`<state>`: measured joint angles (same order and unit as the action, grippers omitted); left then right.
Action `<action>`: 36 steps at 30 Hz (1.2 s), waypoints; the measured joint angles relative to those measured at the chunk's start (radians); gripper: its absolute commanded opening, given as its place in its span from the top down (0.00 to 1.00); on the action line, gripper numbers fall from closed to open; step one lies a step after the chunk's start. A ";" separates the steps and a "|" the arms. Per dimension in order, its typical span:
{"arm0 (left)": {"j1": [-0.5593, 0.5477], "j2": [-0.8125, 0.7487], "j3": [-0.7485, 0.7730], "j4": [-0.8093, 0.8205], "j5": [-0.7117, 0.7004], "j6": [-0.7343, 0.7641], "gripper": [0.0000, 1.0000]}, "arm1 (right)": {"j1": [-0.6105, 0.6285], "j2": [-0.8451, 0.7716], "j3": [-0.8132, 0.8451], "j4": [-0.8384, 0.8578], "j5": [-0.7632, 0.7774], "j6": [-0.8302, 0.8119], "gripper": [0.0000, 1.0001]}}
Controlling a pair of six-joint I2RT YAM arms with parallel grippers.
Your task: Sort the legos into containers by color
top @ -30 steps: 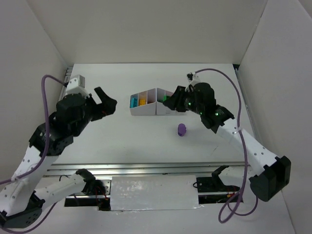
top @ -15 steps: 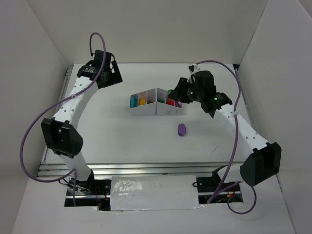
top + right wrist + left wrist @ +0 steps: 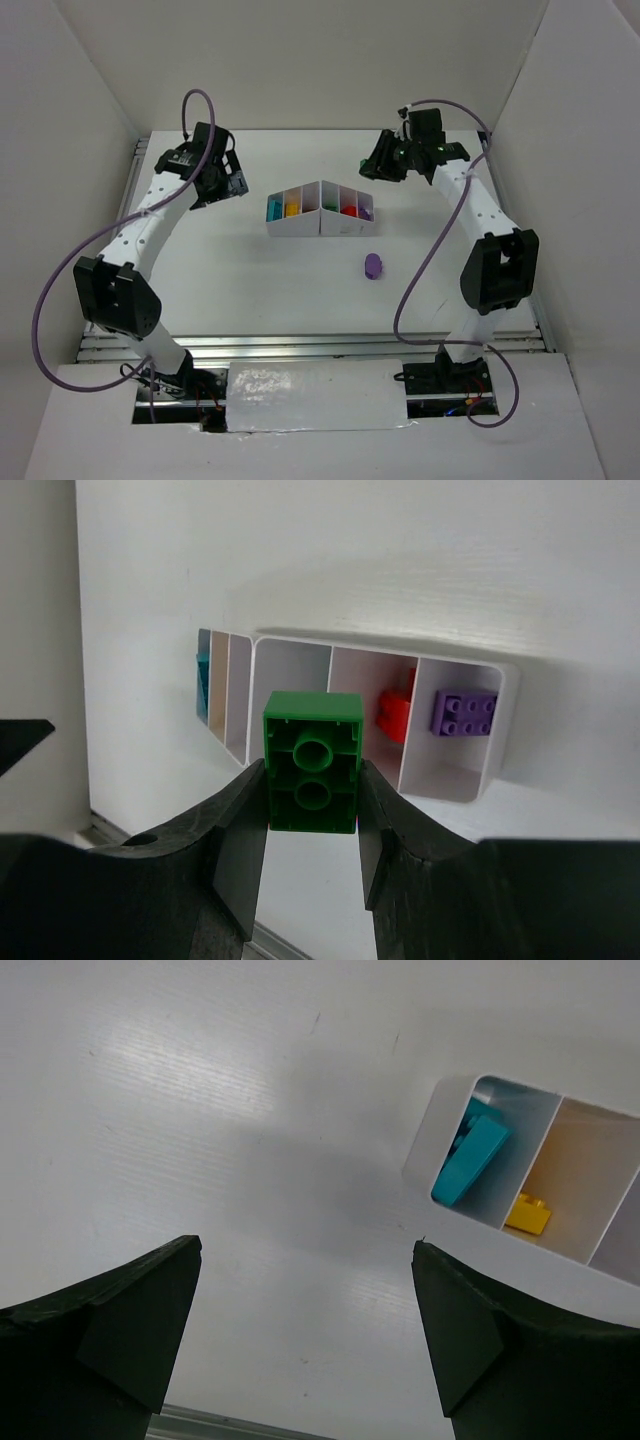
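Right gripper (image 3: pixel 312 785) clamped on 1 green lego (image 3: pixel 312 745), hanging near the tray (image 3: pixel 455 780). Bring squarely over the green compartment (image 3: pixel 290 670) beside the red lego (image 3: pixel 395 715); lower between dividers before letting go.

Bright, even light from overhead. In the top view the table (image 3: pixel 250 290) is near blown out and shadows are faint. Left wrist: a glare streak upper left, a soft grey shadow beside the tray (image 3: pixel 440 1150), and the left gripper (image 3: pixel 305 1250) dark with blurry edges. Right wrist: the green brick (image 3: pixel 312 762) is sharp, the right gripper (image 3: pixel 310 780) is underexposed, and a shadow band lies above the tray.
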<state>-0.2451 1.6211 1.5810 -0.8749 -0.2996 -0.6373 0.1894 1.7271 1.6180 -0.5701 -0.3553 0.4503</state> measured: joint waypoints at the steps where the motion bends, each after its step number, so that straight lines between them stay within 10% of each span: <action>1: 0.000 0.008 0.023 -0.006 -0.010 0.000 0.01 | 0.000 0.020 0.011 -0.002 -0.014 0.000 1.00; 11: 0.058 0.207 0.248 -0.011 -0.016 -0.048 0.01 | 0.000 0.111 0.052 -0.030 -0.141 0.018 1.00; 36: 0.129 0.244 0.218 0.065 0.045 -0.023 0.00 | 0.092 0.240 0.128 -0.019 -0.235 0.092 0.86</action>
<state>-0.1162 1.8652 1.7988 -0.8097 -0.2543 -0.6605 0.2813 1.9675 1.7462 -0.5892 -0.5903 0.5426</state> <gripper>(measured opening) 0.994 0.436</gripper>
